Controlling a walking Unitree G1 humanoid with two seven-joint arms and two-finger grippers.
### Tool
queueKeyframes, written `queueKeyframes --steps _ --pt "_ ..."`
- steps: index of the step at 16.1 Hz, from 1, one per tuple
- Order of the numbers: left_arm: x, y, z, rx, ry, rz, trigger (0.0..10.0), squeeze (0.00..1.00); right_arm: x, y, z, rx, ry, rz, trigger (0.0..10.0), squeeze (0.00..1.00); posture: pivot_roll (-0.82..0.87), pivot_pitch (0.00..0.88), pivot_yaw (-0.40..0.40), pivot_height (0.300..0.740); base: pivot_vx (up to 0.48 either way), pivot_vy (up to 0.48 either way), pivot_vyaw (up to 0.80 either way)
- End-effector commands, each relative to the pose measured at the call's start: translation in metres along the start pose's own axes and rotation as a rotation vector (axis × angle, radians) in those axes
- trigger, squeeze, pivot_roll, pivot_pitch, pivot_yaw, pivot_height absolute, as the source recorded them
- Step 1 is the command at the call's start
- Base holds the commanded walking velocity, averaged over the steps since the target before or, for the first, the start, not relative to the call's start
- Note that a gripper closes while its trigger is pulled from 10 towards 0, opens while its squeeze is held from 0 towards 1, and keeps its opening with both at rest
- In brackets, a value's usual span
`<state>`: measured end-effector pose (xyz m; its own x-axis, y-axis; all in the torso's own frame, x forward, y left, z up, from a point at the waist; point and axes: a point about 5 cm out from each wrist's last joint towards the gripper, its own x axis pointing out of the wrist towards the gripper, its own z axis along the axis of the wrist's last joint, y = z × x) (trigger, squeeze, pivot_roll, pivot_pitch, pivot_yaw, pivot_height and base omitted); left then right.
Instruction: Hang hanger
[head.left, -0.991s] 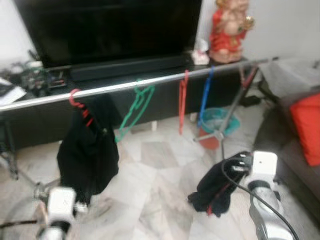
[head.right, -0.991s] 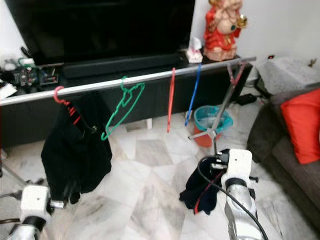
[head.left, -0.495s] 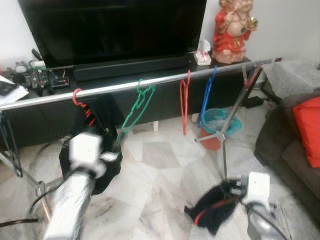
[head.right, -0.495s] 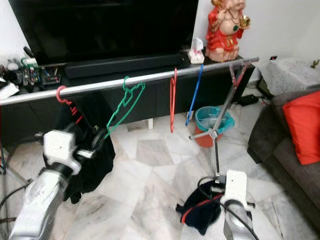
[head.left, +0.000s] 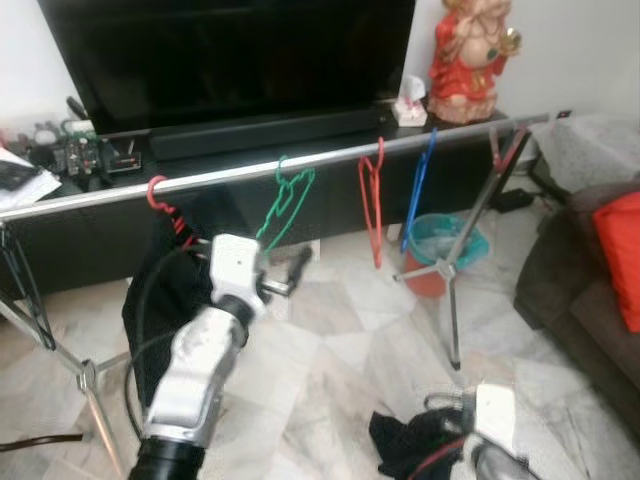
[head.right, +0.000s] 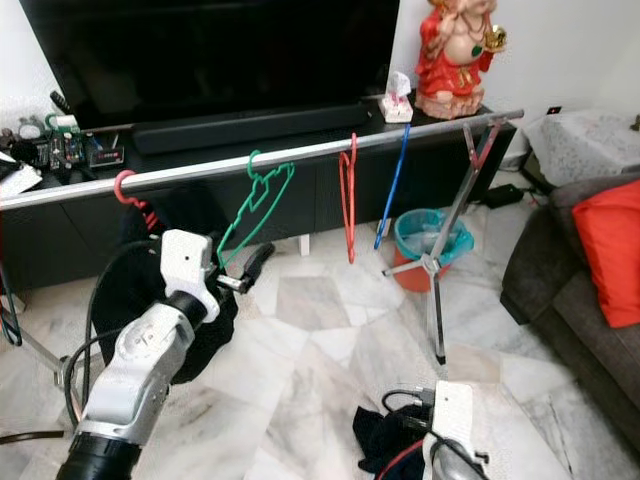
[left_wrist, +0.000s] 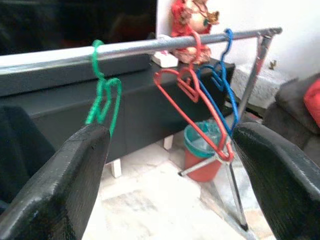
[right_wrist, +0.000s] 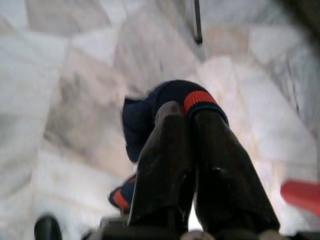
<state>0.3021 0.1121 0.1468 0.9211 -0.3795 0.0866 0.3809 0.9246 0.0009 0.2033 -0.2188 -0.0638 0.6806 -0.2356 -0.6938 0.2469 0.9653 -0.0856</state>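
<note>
1. Left gripper (left_wrist: 165, 165) is spread wide and empty, raised toward the silver metal rail (head.left: 300, 166), below the green wire hanger (head.left: 283, 200).
2. Right gripper (right_wrist: 192, 150) is low by the floor, fingers pinched onto the dark navy garment with red trim (right_wrist: 150, 112); its hanger isn't clearly visible.
3. Best approach, I judge: lift the garment level with the rail and hook it in the bare gap beside the green hanger, clear of the red plastic hanger (head.left: 372, 205).

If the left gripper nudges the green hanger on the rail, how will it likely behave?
The thin green plastic hanger hangs tilted from the silver metal rail by its hook alone, so it would probably swing or slide. It looks light. The open left gripper sits just below it.
</note>
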Motion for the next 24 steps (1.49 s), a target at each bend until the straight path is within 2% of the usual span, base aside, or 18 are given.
queueKeyframes --steps 1,4,7,8,10,24 --pt "0.005 -0.007 0.0 0.004 0.014 -0.027 10.0 0.0 -0.001 -0.004 -0.005 0.01 0.024 -0.024 10.0 0.0 0.07 0.0 0.006 0.732 0.0 0.0 0.0" --pt "0.006 -0.011 0.002 -0.012 0.003 -0.038 10.0 0.0 -0.003 -0.008 -0.019 0.053 0.08 -0.057 10.0 0.0 0.08 0.0 0.006 0.732 0.0 0.0 -0.15" --pt "0.005 -0.011 0.003 -0.009 -0.003 -0.038 10.0 0.0 -0.004 -0.009 -0.021 0.065 0.087 -0.068 10.0 0.0 0.08 0.0 0.003 0.732 0.0 0.0 -0.77" --pt "0.004 -0.013 0.002 -0.001 -0.004 -0.044 10.0 0.0 -0.003 -0.016 -0.018 0.084 0.068 -0.095 10.0 0.0 0.09 0.0 0.002 0.732 0.0 0.0 -0.77" --pt "0.004 -0.013 0.002 -0.002 -0.003 -0.043 10.0 0.0 -0.003 -0.02 -0.017 0.083 0.064 -0.105 10.0 0.0 0.09 0.0 0.002 0.732 0.0 0.0 -0.77" --pt "0.001 -0.007 0.004 0.013 -0.004 -0.03 10.0 0.0 -0.003 -0.017 -0.016 0.115 0.041 -0.121 10.0 0.0 0.09 0.0 0.01 0.732 0.0 0.029 -0.75"
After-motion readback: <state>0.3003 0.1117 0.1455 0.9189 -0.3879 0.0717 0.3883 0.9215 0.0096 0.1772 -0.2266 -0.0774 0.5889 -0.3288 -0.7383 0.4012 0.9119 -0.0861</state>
